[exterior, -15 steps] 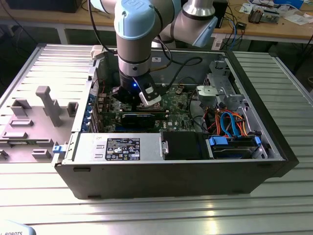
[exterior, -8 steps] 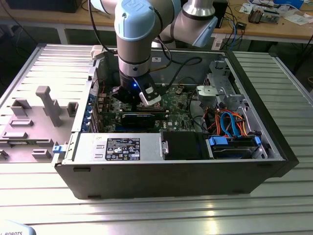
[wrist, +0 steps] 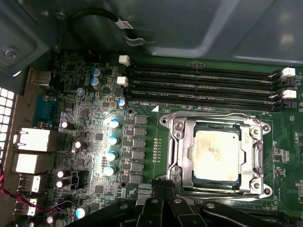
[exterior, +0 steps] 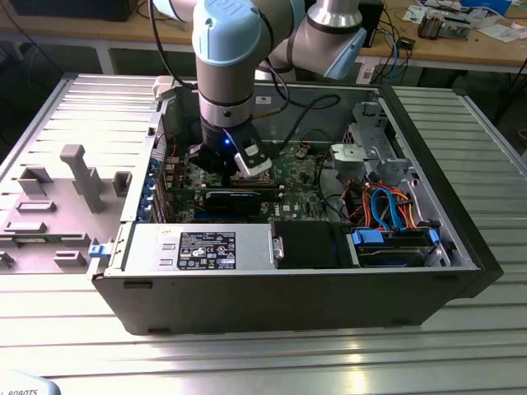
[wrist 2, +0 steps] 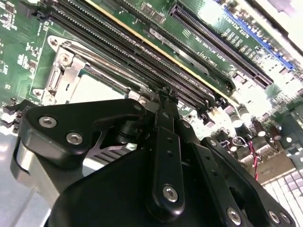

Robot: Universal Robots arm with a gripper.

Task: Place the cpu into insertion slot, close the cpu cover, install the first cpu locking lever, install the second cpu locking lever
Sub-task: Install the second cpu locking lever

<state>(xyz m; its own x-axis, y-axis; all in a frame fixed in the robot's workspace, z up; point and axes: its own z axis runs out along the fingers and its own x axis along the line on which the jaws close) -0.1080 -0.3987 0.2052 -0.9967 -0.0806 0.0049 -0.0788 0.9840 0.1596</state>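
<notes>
The cpu (wrist: 217, 155), a square chip with a dull pale metal top, lies seated in the insertion slot (wrist: 259, 185) on the green motherboard. The silvery cpu cover (wrist: 182, 152) lies flat around it, the chip showing through its window. A thin wire locking lever (wrist: 213, 116) runs along the socket edge nearest the memory slots. My gripper (wrist: 159, 183) is shut, its black fingertips together at the socket's corner, just outside the cover frame. In the second wrist view the gripper (wrist 2: 164, 94) points down beside the cpu (wrist 2: 94, 88). In the exterior view my arm's wrist (exterior: 224, 140) hangs over the open computer case.
Long black memory slots (wrist: 203, 87) run beside the socket. A row of capacitors (wrist: 112, 146) and rear ports (wrist: 33, 142) stand on its other side. The case holds a power supply (exterior: 206, 247) and a drive cage with cables (exterior: 395, 214). A grey fixture tray (exterior: 49, 206) lies at the exterior view's left.
</notes>
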